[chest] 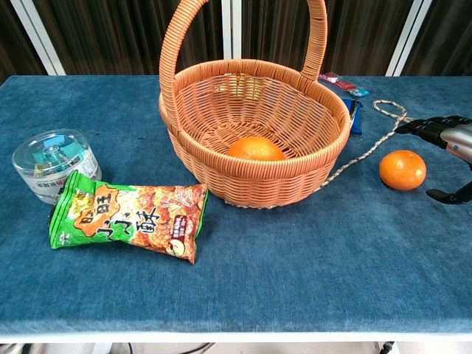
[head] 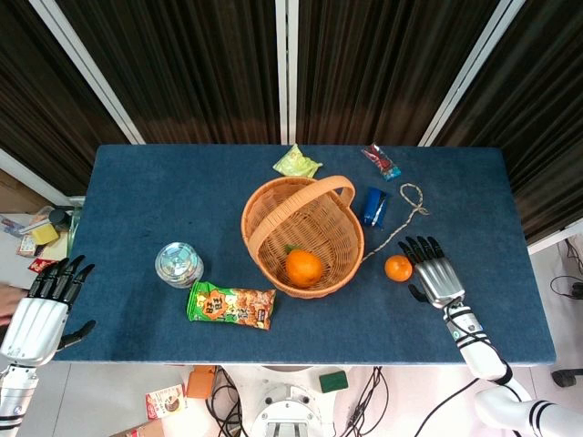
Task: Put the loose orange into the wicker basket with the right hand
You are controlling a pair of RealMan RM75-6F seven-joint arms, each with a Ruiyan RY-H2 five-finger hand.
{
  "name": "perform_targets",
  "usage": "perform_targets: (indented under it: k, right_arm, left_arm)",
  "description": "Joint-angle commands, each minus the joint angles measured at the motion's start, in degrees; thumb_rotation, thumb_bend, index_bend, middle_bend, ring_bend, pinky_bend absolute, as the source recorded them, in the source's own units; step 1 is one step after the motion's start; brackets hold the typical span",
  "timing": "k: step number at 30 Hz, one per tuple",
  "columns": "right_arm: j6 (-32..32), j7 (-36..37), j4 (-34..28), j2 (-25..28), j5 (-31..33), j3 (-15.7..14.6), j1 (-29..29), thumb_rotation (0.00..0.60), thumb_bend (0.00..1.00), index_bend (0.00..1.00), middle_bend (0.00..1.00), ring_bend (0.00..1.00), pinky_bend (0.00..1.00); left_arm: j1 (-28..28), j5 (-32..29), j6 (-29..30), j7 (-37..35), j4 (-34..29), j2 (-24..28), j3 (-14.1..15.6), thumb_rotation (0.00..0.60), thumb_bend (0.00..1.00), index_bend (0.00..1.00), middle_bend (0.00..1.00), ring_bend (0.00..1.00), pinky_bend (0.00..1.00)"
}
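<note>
The loose orange [head: 397,268] [chest: 403,169] lies on the blue table just right of the wicker basket [head: 264,214] [chest: 193,140]. Another orange [head: 303,267] [chest: 255,149] sits inside the basket. My right hand [head: 435,272] [chest: 447,140] hovers open right beside the loose orange, fingers spread and pointing away from me, thumb apart below it; it holds nothing. My left hand [head: 44,305] stays open off the table's front left corner, far from everything.
A green snack bag [head: 230,305] [chest: 129,217] and a clear round container [head: 178,264] [chest: 54,162] lie left of the basket. A rope [head: 407,211] [chest: 369,144], a blue packet [head: 374,206], a red-blue wrapper [head: 381,161] and a yellow-green packet [head: 297,163] lie behind.
</note>
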Motion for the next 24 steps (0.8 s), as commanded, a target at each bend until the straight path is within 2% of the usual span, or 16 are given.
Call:
perform_targets:
  k: [1,5,9,15,17,22,24]
  right_arm:
    - [-0.3,-0.1,0.2,-0.2,0.2,-0.1,0.2,0.600,0.33,0.00,0.03,0.00,0.05]
    - [-0.5,-0.1,0.4,-0.6,0.5,-0.4,0.6,0.600,0.33,0.00,0.03,0.00,0.07]
    - [-0.2,-0.2,0.7,-1.1,0.5,-0.5,0.7,0.600,0.33,0.01,0.05,0.00,0.15]
    - [-0.5,-0.9,1.9,-2.2,1.2,-0.5,1.2,0.600,0.35,0.13,0.12,0.04,0.29]
    - [-0.5,-0.7,2.5,-2.6,0.8,-0.6,1.6,0.600,0.36,0.18,0.14,0.06,0.30]
    - [1.0,-0.2,3.8,-3.3,-0.5,-0.9,1.8,0.600,0.38,0.48,0.34,0.24,0.41]
    - [2.9,0.5,4.3,-3.4,-1.8,-1.0,1.6,0.600,0.39,0.57,0.38,0.28,0.44]
  left_arm:
    - [0.0,0.0,0.0,0.0,0.0,0.0,0.0,0.600,0.13,0.11,0.02,0.00,0.12]
    - [0.0,0.1,0.1,-0.1,0.0,0.0,0.0,0.600,0.13,0.10,0.02,0.00,0.12]
    - [0.0,0.3,0.3,-0.1,0.1,0.0,0.0,0.600,0.13,0.10,0.03,0.00,0.12]
    - [0.0,0.3,0.2,-0.3,0.2,0.1,0.1,0.600,0.13,0.10,0.02,0.00,0.12]
    - [0.0,0.4,0.2,-0.4,0.2,0.1,0.1,0.600,0.13,0.10,0.02,0.00,0.12]
    - [0.0,0.4,0.2,-0.5,0.2,0.2,0.1,0.600,0.13,0.10,0.02,0.00,0.12]
    - [0.0,0.4,0.3,-0.6,0.2,0.2,0.1,0.600,0.13,0.10,0.02,0.00,0.12]
